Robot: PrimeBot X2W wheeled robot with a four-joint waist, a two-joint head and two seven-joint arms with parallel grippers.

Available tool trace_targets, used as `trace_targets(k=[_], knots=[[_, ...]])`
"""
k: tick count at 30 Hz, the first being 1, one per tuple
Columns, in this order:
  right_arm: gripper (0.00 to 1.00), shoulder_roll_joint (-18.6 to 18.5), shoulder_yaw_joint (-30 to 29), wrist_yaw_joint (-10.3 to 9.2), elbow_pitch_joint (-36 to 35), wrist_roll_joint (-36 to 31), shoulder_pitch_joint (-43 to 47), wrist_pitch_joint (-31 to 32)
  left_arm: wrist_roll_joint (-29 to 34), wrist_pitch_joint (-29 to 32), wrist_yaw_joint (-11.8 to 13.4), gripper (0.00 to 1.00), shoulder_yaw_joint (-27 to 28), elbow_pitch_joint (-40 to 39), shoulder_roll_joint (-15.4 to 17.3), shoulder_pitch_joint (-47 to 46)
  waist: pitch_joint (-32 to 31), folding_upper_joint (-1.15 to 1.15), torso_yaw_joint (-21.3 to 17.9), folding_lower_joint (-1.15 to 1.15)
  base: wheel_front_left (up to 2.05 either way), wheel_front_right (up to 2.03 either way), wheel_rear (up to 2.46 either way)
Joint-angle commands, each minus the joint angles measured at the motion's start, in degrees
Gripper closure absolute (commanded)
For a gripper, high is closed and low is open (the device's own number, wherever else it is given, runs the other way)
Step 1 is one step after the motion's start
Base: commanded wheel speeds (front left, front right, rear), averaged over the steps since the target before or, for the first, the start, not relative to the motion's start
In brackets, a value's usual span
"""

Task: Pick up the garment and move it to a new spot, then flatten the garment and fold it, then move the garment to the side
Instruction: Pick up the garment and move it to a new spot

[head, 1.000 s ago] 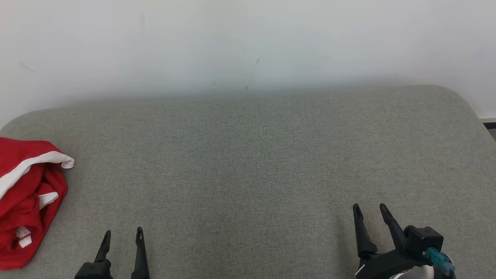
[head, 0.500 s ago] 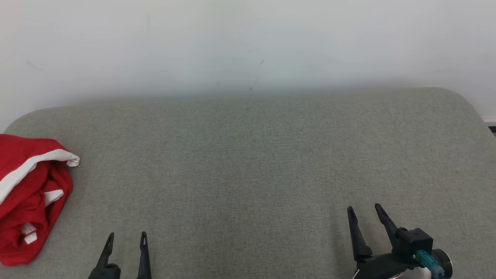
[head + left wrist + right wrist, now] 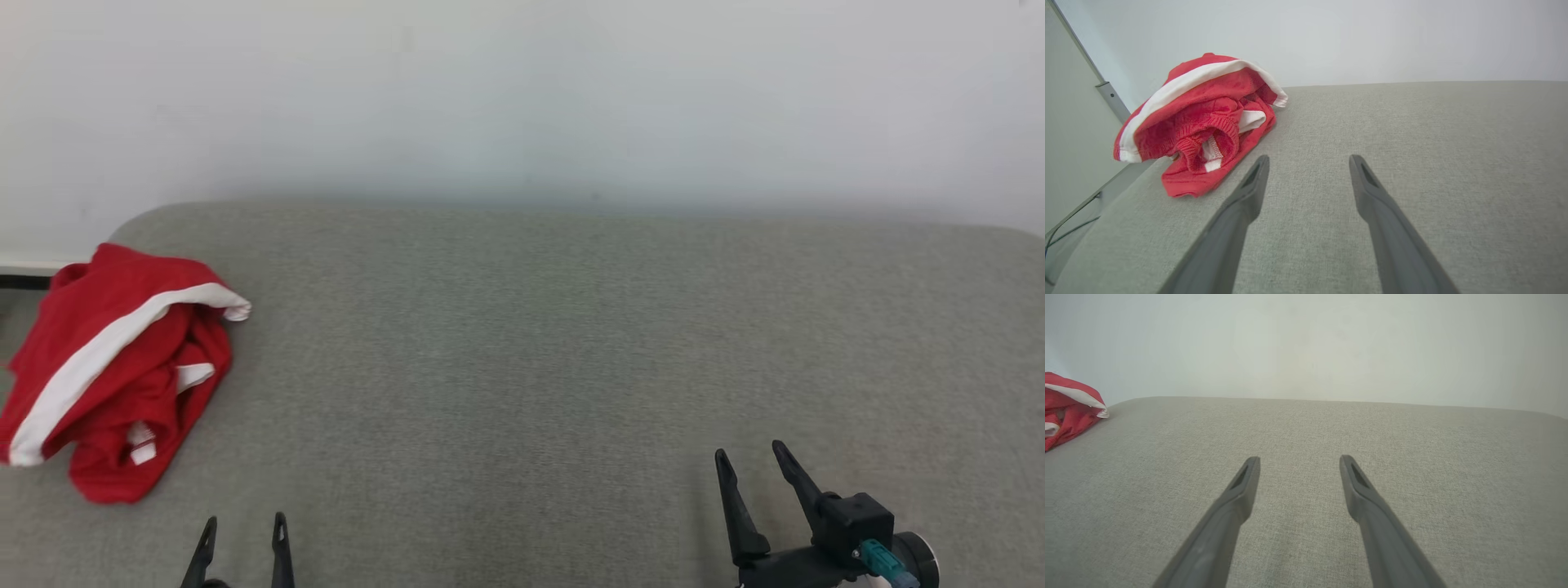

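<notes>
The garment is a crumpled red piece with white stripes, heaped at the left end of the grey padded surface. In the left wrist view the garment lies just ahead and left of my open left gripper, not touching it. The left gripper shows at the bottom left of the head view, its fingertips below the garment. My right gripper stands open at the lower right, empty, far from the cloth. The right wrist view shows the right gripper open, with the garment at the far left edge.
A pale wall runs behind the padded surface. The surface's left end drops off beside the garment, with floor and a dark cable below. A white panel with a metal strip stands at the left.
The head camera has turned left, so the garment sits further into view. Both grippers stay open and show lower in the picture.
</notes>
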Motion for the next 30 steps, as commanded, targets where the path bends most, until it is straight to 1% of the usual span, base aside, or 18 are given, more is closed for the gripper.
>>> trace_targets(k=[1, 4, 13, 17, 21, 26, 30], knots=[[0.00, 0.2, 0.3, 0.19, -0.1, 0.3, 0.7, 0.0, 0.2, -0.2, -0.1, 0.00, 0.4, 0.2, 0.4, 1.1, -0.7, 0.00, 3.0, 0.00, 0.00, 0.00, 0.00], [0.00, 0.4, 0.8, 0.19, -0.1, 0.6, 0.7, 0.0, 0.3, -0.2, 0.5, 0.00, 1.1, -0.3, 0.3, 2.0, -1.0, 0.00, 5.3, 0.00, 0.00, 0.00, 0.00], [0.00, 1.0, 1.6, 0.19, -0.5, 1.4, 1.8, 0.0, -0.2, -0.2, 0.5, 0.00, 3.6, -0.2, 0.5, 3.3, -1.3, 0.00, 12.8, 0.00, 0.00, 0.00, 0.00], [0.00, 1.2, 2.1, 0.19, -0.1, 1.7, 1.3, 0.0, -0.2, -0.2, 0.5, 0.00, 4.5, 0.0, 0.7, 3.6, -1.4, 0.00, 15.5, 0.00, 0.00, 0.00, 0.00], [0.00, 1.3, 2.6, 0.19, 0.2, 2.0, 0.9, 0.0, -1.3, -0.2, 0.4, 0.00, 6.2, 0.8, 0.9, 4.1, -1.5, 0.00, 17.0, 0.00, 0.00, 0.00, 0.00], [0.00, 1.5, 2.6, 0.19, 0.3, 2.4, 1.0, 0.0, -3.5, -0.2, -1.5, 0.00, 8.4, 1.6, 0.4, 3.9, -1.5, 0.00, 17.7, 0.00, 0.00, 0.00, 0.00], [0.00, 1.4, 2.3, 0.19, 0.5, 2.3, 1.7, 0.0, -4.2, -0.2, -3.1, 0.00, 9.6, 2.1, 0.2, 3.2, -1.3, 0.00, 17.4, 0.00, 0.00, 0.00, 0.00]])
